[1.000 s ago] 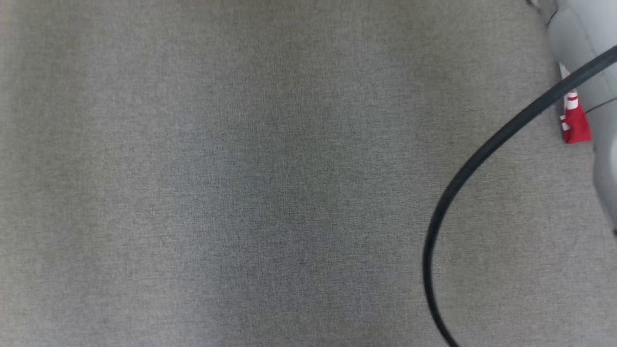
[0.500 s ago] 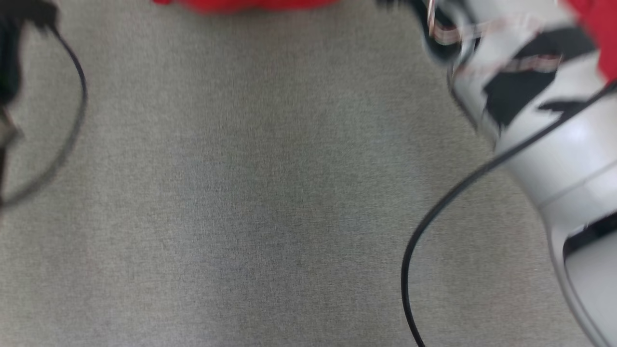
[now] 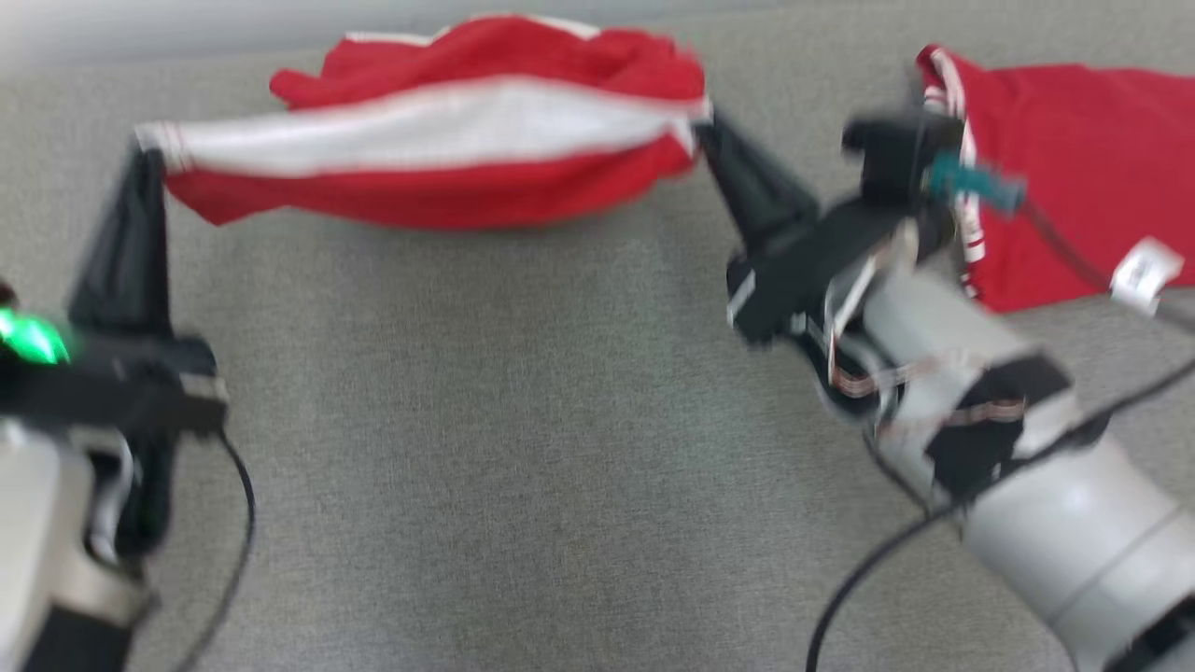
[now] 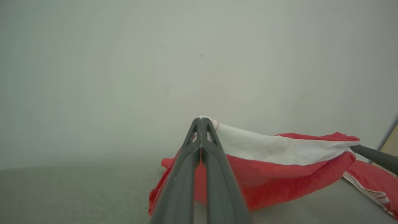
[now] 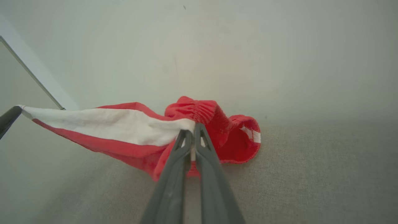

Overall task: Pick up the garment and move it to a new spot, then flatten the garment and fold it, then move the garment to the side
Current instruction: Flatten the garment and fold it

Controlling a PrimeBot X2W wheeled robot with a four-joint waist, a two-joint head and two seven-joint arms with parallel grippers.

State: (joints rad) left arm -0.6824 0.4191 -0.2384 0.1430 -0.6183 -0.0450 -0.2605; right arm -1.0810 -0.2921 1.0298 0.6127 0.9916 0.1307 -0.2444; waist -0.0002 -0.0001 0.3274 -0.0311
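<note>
Stretching between the two grippers in the blurred head view, the garment [image 3: 439, 140] forms a sagging band, white along the middle and red above and below, near the far edge of the grey surface [image 3: 523, 420]. The left gripper [image 3: 145, 163] has its fingers together on the garment's left corner. The right gripper [image 3: 708, 126] is pinched onto the right corner. A second red cloth [image 3: 1055, 140] with white side stripes lies flat on the surface at the far right, well apart from the held garment and partly behind the right arm. A black cable [image 3: 868, 569] loops by that arm.

From the left wrist, the left gripper [image 4: 201, 119] shows both dark fingers pressed together with the white corner clamped at their tips. The garment [image 4: 279, 152] runs off to the right, where the right gripper's fingers [image 4: 373, 155] hold its other end. Its red underside droops close to the surface [image 4: 62, 193]. The second cloth [image 4: 373, 183] lies beyond it, and a plain pale wall [image 4: 155, 62] stands behind.

From the right wrist, the right gripper [image 5: 193, 127] is closed on the garment [image 5: 108, 124] where white meets red. A bunched red part with a gathered hem sits just past the fingertips and seems to rest on the surface [image 5: 311, 171]. The white band leads left to the left gripper's fingers [image 5: 7, 119].
</note>
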